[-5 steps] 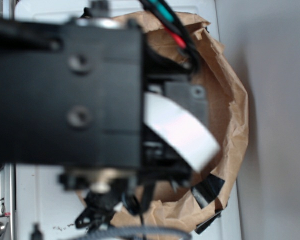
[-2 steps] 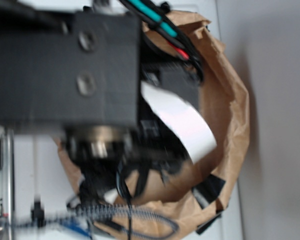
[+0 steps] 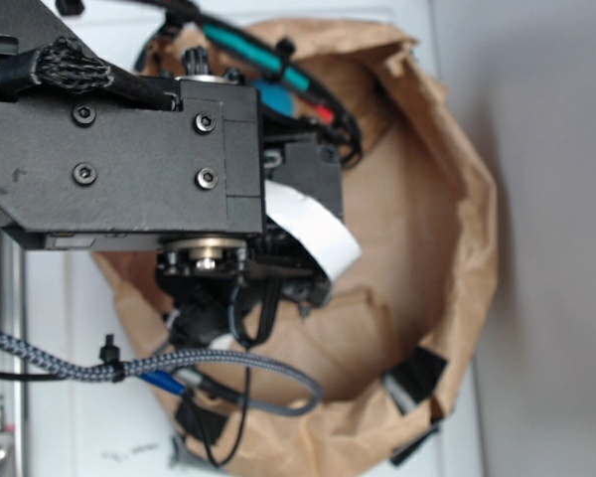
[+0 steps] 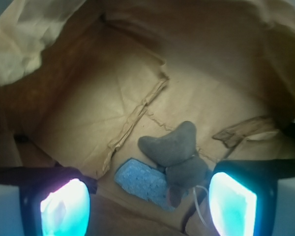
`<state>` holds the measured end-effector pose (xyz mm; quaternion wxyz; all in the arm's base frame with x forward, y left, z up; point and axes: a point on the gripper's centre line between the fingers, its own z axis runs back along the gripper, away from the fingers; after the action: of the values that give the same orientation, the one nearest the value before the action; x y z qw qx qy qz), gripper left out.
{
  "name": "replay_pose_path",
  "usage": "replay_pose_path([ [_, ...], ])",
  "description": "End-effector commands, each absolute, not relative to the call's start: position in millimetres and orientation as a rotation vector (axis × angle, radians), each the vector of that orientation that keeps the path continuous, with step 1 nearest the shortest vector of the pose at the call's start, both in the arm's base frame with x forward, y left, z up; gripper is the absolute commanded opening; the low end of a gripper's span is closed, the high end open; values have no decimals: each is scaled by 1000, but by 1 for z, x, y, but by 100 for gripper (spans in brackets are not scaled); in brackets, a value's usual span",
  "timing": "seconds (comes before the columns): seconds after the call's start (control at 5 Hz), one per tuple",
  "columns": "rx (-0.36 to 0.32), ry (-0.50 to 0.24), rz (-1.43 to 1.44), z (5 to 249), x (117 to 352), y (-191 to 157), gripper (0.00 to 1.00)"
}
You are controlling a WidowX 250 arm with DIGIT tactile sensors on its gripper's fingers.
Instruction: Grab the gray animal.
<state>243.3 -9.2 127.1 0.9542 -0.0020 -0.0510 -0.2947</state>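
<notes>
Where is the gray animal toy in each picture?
Exterior: not visible; the black robot arm hides much of the inside of the bag.
Wrist: the gray animal lies low and right of center, touching the blue sponge, between the open gripper fingers.
Shared landmark: the brown paper bag.

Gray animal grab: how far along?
Done: the gripper is inside the paper bag, open. In hand: lining up; the gray animal lies on the bag floor between the fingers, nearer the right one, touching the blue sponge. Left: close on it and lift. No contact visible yet.
</notes>
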Motion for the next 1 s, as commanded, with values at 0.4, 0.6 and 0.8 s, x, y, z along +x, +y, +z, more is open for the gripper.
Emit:
replay_pose_path([
  [0.4,76,-23,-553,60,303,2,100],
  [0.6,84,4,-522,48,307,6,100],
  [0.8,131,9,-516,35,296,2,100],
])
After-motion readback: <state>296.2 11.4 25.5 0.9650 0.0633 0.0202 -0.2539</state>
